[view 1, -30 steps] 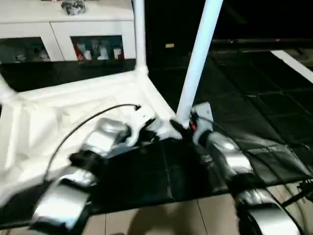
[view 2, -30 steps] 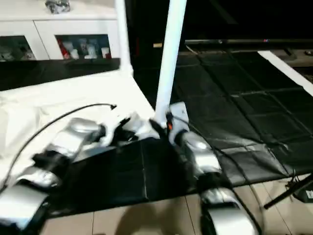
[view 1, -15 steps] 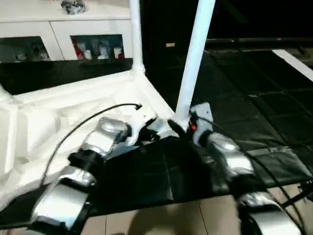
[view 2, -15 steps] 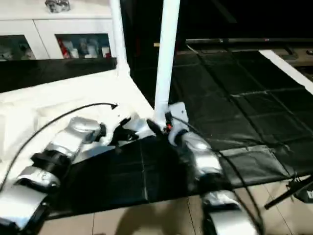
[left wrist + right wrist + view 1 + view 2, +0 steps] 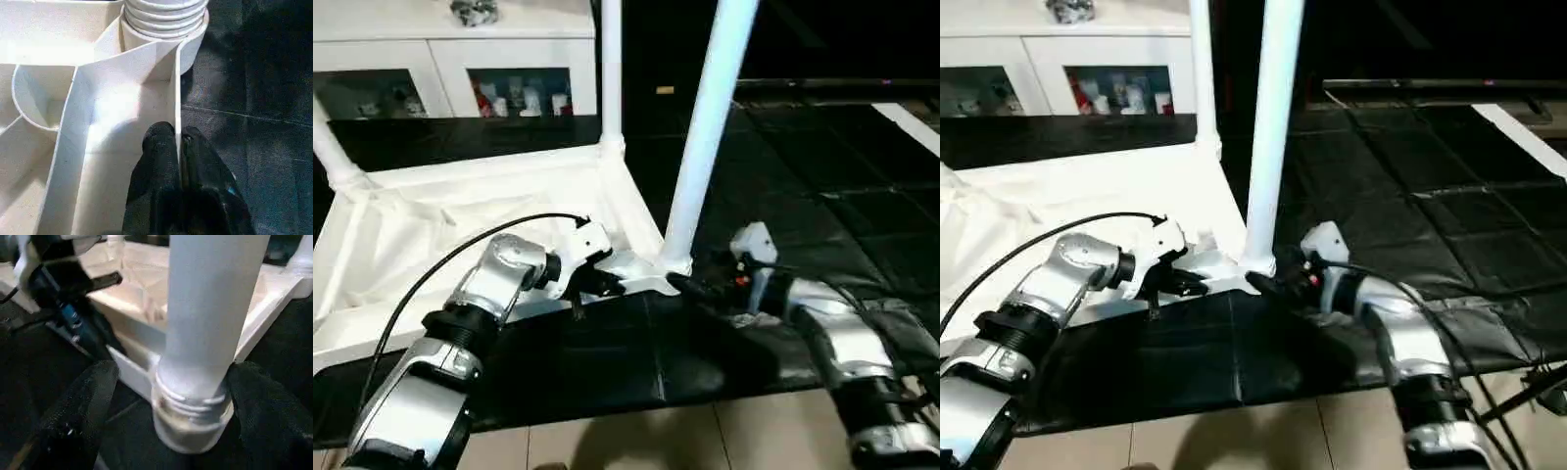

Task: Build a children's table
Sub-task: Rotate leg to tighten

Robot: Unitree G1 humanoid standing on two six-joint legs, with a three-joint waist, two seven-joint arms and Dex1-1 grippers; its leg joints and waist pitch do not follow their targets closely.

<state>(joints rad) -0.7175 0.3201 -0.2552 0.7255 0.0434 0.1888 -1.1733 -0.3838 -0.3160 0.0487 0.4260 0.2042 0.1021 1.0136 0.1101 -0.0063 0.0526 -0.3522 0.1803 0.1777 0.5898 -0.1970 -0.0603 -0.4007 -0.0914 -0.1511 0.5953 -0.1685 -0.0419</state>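
Yet to close on the near corner leg (image 5: 705,147), the right gripper (image 5: 690,287) now hangs with jaws apart beside the socket over open black mat (image 5: 822,176), while the left gripper (image 5: 178,147) pinches the upturned table top (image 5: 460,215) rim.

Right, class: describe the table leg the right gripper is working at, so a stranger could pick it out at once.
Find the upside-down white table top on the black-covered work table. Go to its near corner, between the two grippers. The leg standing there is nearest the camera and looks thickest; the right gripper flanks its base with open fingers.
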